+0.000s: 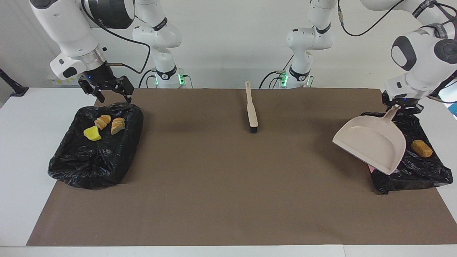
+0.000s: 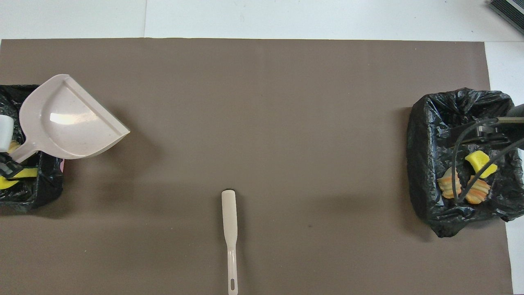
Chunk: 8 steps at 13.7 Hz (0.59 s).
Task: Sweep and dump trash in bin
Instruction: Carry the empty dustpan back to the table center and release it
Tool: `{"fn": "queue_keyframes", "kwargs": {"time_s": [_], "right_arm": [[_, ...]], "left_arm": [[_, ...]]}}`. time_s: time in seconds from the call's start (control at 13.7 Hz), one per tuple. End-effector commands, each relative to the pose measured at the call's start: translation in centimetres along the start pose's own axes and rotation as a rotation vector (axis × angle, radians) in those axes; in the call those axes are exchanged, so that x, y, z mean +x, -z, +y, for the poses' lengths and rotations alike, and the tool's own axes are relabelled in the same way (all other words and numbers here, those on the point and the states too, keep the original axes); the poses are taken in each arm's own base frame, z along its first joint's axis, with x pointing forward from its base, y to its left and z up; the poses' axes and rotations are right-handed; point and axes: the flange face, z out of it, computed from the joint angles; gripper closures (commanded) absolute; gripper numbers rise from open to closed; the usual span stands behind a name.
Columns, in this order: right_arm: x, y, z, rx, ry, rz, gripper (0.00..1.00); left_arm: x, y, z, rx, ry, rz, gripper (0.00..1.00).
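Two bins lined with black bags stand on the brown mat (image 1: 228, 200), one at each end of the table. Bin at the right arm's end (image 1: 94, 153): three scraps counted, one yellow sponge piece (image 1: 92, 134) and two tan-orange crumbly chunks (image 1: 117, 125) just beside it. Bin at the left arm's end (image 1: 421, 171): one orange-brown lump (image 1: 421, 148) plainly visible in the facing view; a strip of yellow sponge (image 2: 18, 174) shows at the frame edge in the overhead view. Any further scraps there are covered by the dustpan and cannot be counted.

One beige dustpan (image 1: 371, 144), held tilted over that bin, its mouth toward the middle of the mat. Left gripper (image 1: 401, 105) is clamped on the dustpan's handle; the fingers themselves are hard to make out.

One brush (image 1: 251, 109) lies flat on the mat midway between the bins, near the robots' edge, bristles pointing away from them, touched by neither arm.

Right gripper (image 1: 112, 94) hovers over its bin, fingers spread apart, holding nothing. In the overhead view it is cut off by the frame edge.
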Motion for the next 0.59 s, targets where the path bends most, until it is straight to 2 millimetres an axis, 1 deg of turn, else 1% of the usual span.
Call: {"fn": "queue_keyframes", "kwargs": {"time_s": [0.0, 0.15, 0.22, 0.37, 0.51], "right_arm": [[-1.5, -0.6, -0.5, 0.003, -0.013, 0.001, 0.0], [-1.1, -0.9, -0.3, -0.004, -0.005, 0.07, 0.0], [-0.9, -0.8, -0.3, -0.004, -0.005, 0.084, 0.0], [-0.7, -0.8, -0.3, -0.004, -0.007, 0.087, 0.0], [-0.3, -0.4, -0.1, 0.0, -0.013, 0.087, 0.0]], "left_arm": [[3.6, 1.6, 4.8, -0.028, 0.118, 0.055, 1.0], [6.6, 1.9, 7.4, -0.036, 0.208, 0.085, 1.0], [8.9, 1.7, 9.4, -0.055, 0.24, 0.099, 1.0], [13.7, 0.4, 12.9, -0.067, 0.333, 0.121, 1.0], [17.0, -0.5, 16.2, -0.086, 0.42, 0.156, 1.0]]}}
